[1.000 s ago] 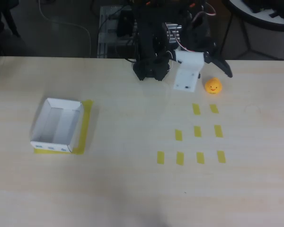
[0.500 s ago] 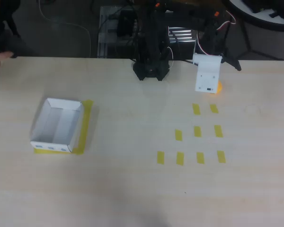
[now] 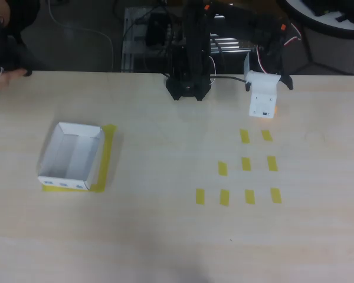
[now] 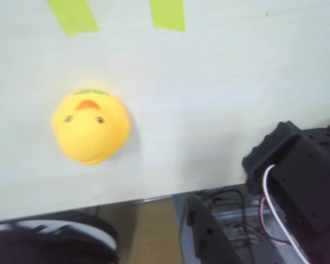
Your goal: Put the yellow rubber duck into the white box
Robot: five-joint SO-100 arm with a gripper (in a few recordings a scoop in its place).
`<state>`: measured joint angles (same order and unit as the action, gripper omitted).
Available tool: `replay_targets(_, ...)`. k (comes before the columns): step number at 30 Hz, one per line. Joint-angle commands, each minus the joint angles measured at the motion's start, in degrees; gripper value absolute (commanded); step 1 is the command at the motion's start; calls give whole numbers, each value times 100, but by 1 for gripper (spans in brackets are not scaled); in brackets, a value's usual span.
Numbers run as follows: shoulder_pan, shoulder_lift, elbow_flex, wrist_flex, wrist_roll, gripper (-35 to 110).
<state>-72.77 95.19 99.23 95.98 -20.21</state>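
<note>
The yellow rubber duck (image 4: 89,127) sits on the pale table, face up, with nothing touching it in the wrist view. A black finger (image 4: 206,234) juts in at the bottom edge, apart from the duck. In the overhead view my gripper (image 3: 274,101) hovers at the table's far right, its white plate (image 3: 263,99) covering nearly all of the duck and its black jaw spread to the right. The gripper is open and holds nothing. The white box (image 3: 53,154) stands far to the left, with blue marks on its near wall.
Several yellow tape strips (image 3: 246,164) lie in rows just in front of the gripper. A long yellow tape strip (image 3: 107,154) borders the box. The arm's black base (image 3: 189,88) stands at the far table edge. A person's hand (image 3: 9,71) rests at the far left edge.
The gripper swung right from beside the duck to above it, so its white plate now covers the duck. A person's hand has come in at the top left.
</note>
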Motion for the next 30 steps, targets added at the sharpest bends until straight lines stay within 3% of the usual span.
replay_targets(1,-229,-88,176,-220,26,59)
replay_targets(13,-255,-835,422,-905,167,59)
replay_targets(30,88,-1213,-185,-844,167,57)
